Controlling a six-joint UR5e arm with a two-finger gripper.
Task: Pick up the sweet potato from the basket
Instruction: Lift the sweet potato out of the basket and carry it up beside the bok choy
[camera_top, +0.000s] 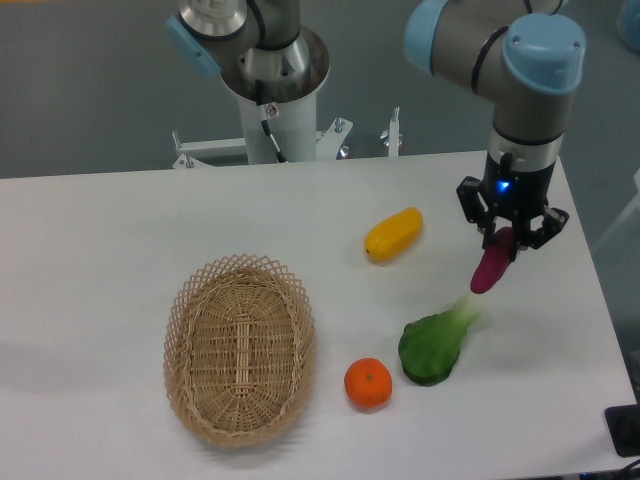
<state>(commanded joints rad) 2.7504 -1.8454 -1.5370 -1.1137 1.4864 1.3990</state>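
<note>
Jaws clamped on the upper end of the sweet potato (491, 266), one on each side. Gripper (507, 240) sits at right of frame, about mid-height, pointing down. A blue light glows on the wrist just above it.

Sweet potato: reddish-purple, hanging from the jaws, tilted so its lower tip points down and to the left. It is off the worktop (90, 250), in the air, and well apart from the basket (240, 347).

Directly below and left of the tuber's tip: a green leafy vegetable (435, 345) lying on the worktop, pale stalk end toward upper right, dark leaf end toward lower left. Tuber tip is near the stalk end; whether they touch cannot be told, the stalk looks blurred there.

Left of the green vegetable, just beside it: an orange (368, 383), standing alone on the white surface.

Above these, near frame centre: a yellow-orange oblong fruit (393, 234), lying at a slant, apart from everything else.

Basket: oval, tan wicker, looped rim, at lower left of centre, long axis running up-down in frame. Nothing visible inside it. Its right rim lies near the orange, not touching.

Arm (520, 80): grey tube with light-blue joint caps, coming in from upper right. Arm base (275, 90) mounted at the far worktop edge, top centre.
</note>
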